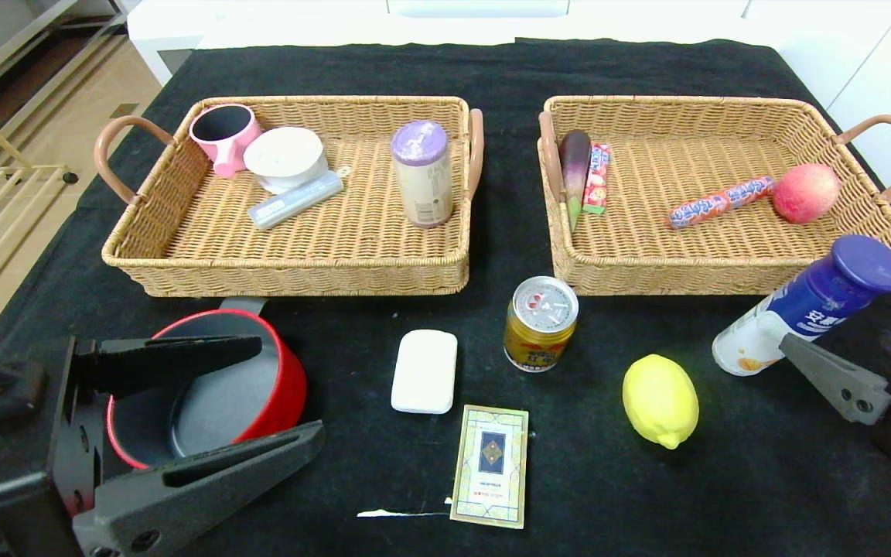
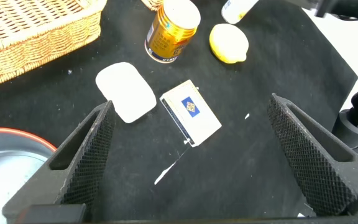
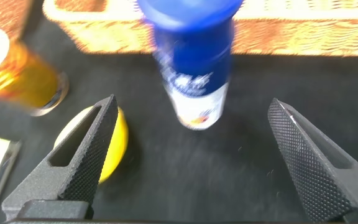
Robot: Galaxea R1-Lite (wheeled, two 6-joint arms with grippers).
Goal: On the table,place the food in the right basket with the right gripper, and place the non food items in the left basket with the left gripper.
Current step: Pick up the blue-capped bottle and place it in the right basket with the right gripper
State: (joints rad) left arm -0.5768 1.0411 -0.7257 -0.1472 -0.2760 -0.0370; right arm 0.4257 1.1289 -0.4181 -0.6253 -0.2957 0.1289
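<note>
The left gripper (image 1: 279, 402) hangs well above the near left of the table (image 1: 724, 495), its fingers spread wide with nothing between them; the red pot (image 1: 283, 387) sits right under and between them in the head view. Just beyond lie the white block (image 1: 424, 370) and, nearer the front edge, the card box (image 1: 490, 465), both apart from the fingers. The right gripper (image 3: 191, 155), at the near right, is also splayed open and empty; the white-and-blue bottle (image 1: 809, 304) stands ahead of its gap, leaning, just in front of the right basket (image 1: 724, 271). The lemon (image 1: 660, 400) lies beside one right finger, the drink can (image 1: 541, 323) farther toward the middle. The left basket (image 1: 298, 275) sits beyond the pot.
</note>
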